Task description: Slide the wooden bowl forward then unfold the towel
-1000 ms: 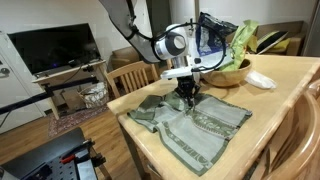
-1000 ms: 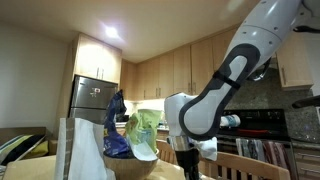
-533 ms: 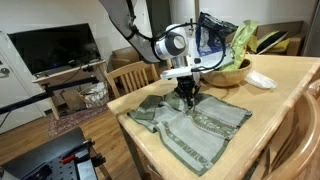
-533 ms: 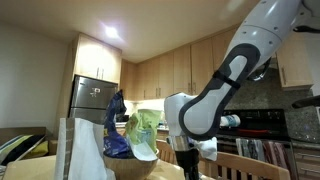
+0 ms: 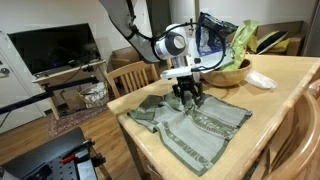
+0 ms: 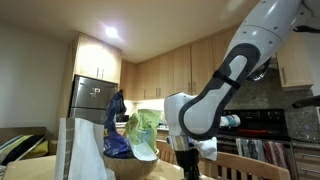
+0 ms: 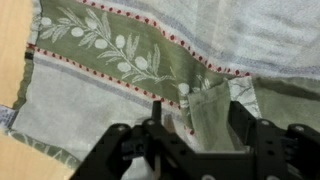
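Note:
The towel [image 5: 200,125] lies spread across the near half of the wooden table [image 5: 280,100], grey-green with olive-branch stripes [image 7: 110,45]. My gripper [image 5: 188,97] hangs just over its far edge, jaws open. In the wrist view the gripper [image 7: 197,118] straddles a small raised flap of the towel [image 7: 208,112], which stands loose between the fingers [image 7: 157,118]. The wooden bowl [image 5: 226,76] sits right behind the gripper, filled with bags. In the low exterior view the gripper [image 6: 187,166] points down beside the bowl's contents.
A blue bag [image 5: 210,40] and a green bag [image 5: 243,36] fill the bowl. A crumpled white plastic bag lies next to the bowl. Wooden chairs [image 5: 130,77] stand at the table's far side and near corner [image 5: 298,140]. The table edge runs close to the towel.
The jaws have opened and let go of the towel's flap; they were shut on it in the earlier frames. The arm has stayed in place.

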### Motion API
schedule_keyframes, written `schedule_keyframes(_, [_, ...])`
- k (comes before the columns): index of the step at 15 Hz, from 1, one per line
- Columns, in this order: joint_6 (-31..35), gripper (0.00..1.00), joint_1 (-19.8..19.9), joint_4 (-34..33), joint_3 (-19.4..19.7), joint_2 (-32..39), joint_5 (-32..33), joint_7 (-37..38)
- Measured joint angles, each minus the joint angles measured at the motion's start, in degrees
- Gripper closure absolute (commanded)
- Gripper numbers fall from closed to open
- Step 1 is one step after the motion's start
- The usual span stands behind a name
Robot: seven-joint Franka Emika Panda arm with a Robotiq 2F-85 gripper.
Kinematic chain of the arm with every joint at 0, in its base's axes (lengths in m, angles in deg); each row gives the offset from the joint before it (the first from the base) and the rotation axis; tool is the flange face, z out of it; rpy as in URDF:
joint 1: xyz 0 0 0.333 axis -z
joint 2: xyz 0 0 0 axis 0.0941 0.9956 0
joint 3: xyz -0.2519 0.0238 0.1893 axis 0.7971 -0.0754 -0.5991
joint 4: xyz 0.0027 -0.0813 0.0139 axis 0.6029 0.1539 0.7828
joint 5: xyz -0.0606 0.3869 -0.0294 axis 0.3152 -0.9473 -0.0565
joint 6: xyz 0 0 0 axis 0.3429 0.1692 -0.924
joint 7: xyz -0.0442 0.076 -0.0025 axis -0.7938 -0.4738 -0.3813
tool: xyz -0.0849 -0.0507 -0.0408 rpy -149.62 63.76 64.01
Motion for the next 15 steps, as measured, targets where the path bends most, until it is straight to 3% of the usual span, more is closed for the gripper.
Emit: schedule_keyframes(15, [-5.39,0.00,2.75,-0.55,-3.49,0.09,-3.95,-6.53])
